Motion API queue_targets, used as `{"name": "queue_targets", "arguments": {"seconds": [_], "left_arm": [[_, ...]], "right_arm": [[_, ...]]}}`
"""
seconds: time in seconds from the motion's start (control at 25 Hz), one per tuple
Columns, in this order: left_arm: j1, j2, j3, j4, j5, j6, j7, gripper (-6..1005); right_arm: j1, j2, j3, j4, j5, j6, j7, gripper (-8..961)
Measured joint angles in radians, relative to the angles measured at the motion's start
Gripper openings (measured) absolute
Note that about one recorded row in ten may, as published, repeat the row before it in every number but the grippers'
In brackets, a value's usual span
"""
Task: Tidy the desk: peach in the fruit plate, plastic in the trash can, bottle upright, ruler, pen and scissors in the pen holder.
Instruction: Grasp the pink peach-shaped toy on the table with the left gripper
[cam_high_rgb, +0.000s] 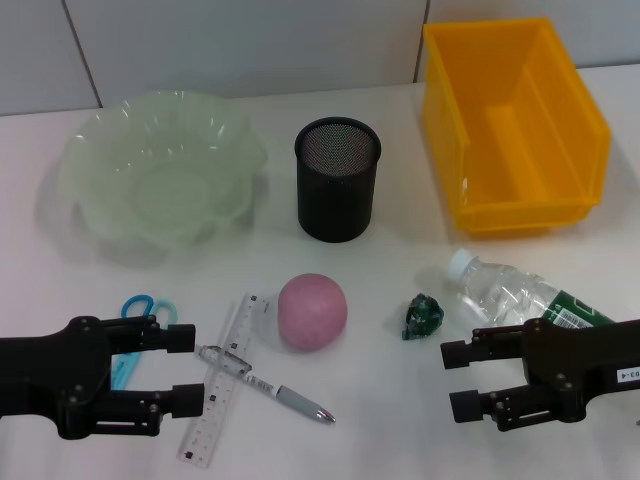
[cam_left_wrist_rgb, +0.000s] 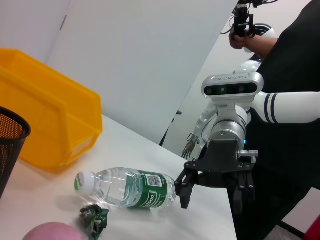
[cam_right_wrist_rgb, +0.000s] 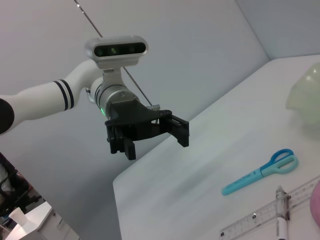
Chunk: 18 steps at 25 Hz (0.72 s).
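Both tools, left tool (cam_high_rgb: 185, 368) and right tool (cam_high_rgb: 460, 380), hover spread over the worktop (cam_high_rgb: 400, 440); the peach (cam_high_rgb: 312, 311) looks soft and round, best cupped gently across its middle.

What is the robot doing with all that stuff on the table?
It is about to tidy up, but nothing is picked up yet. The left gripper and right gripper are both open, one at each side of the table. The peach, ruler, pen, scissors and crumpled plastic lie loose. The bottle lies on its side. The plate, pen holder and yellow bin are empty.
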Motion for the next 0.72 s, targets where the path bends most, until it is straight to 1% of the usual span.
{"name": "queue_targets", "arguments": {"seconds": [0.44,0.72], "left_arm": [[-0.007,-0.002,0.000,0.000,0.000,-0.002,0.000,795],[-0.012,-0.008,0.000,0.000,0.000,-0.003,0.000,786]], "right_arm": [[0.001,-0.004,-0.004,0.000,0.000,0.001,0.001,759],[0.002,-0.004,-0.005,0.000,-0.001,0.001,0.002,758]]}}
